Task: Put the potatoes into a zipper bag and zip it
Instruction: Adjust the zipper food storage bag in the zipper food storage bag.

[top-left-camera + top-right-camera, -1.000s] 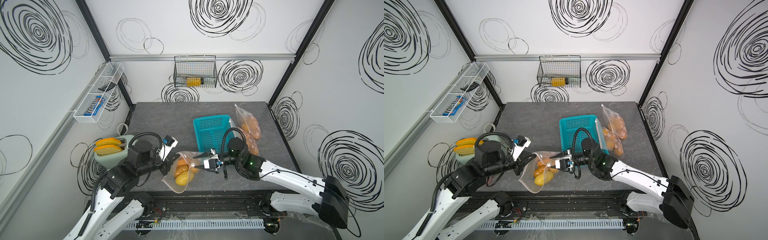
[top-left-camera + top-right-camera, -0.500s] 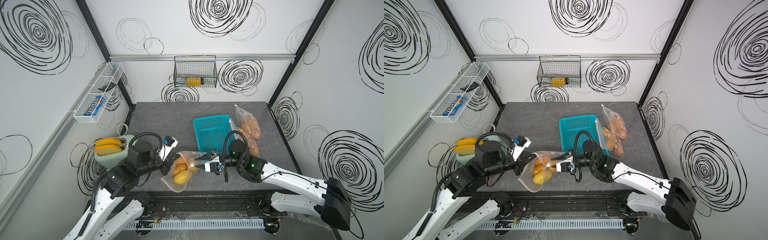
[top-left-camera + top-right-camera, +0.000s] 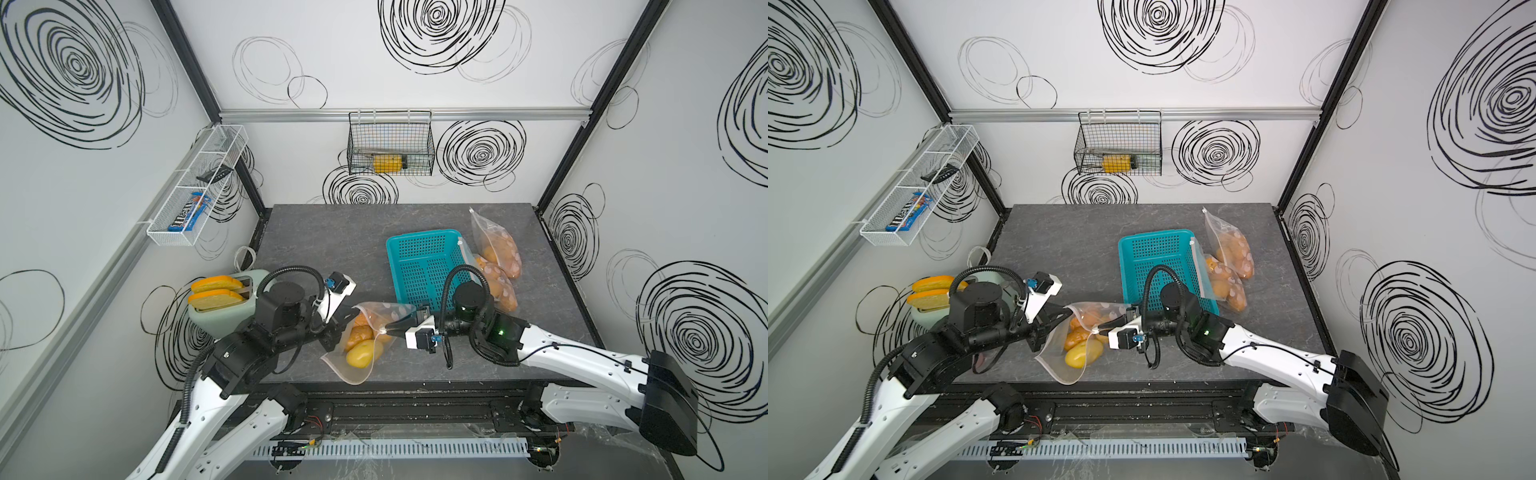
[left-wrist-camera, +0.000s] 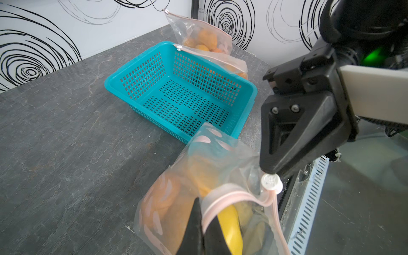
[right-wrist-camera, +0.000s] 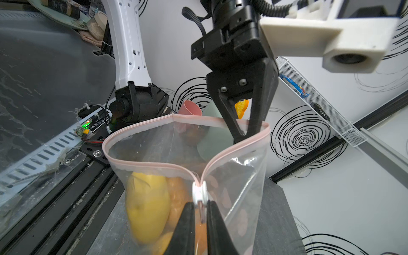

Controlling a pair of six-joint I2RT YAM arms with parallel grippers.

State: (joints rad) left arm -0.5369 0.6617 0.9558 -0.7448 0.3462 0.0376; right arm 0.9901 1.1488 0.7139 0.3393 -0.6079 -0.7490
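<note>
My right gripper [image 5: 199, 204] has its jaws narrowed to a slit around the white slider [image 5: 199, 191], and as far as I can tell the tab is caught between the tips. I judge this is the grip for drawing the zip along. My left gripper [image 5: 242, 134] is clamped on the pink zip strip at the opposite end of the mouth. That anchors the rim so a pull on the slider meets resistance and does not just drag the zipper bag [image 3: 353, 370] along. Between the two grips the mouth gapes in a wide loop, closed only right at the slider, so almost all the zipping is yet to do. The potatoes [image 3: 360, 353] of this load sit low in the bag, a yellow one in front of several orange ones, well below the strip and clear of the track. The bag hangs just off the near corner of the teal basket [image 3: 419, 266], close to the front edge of the table [image 3: 324, 241]. The basket holds no potatoes. Two filled bags [image 3: 498, 253] lie against its side nearest my right arm, which suggests to me this is the last batch. The slack rim could buckle, so I want the strip taut first.
</note>
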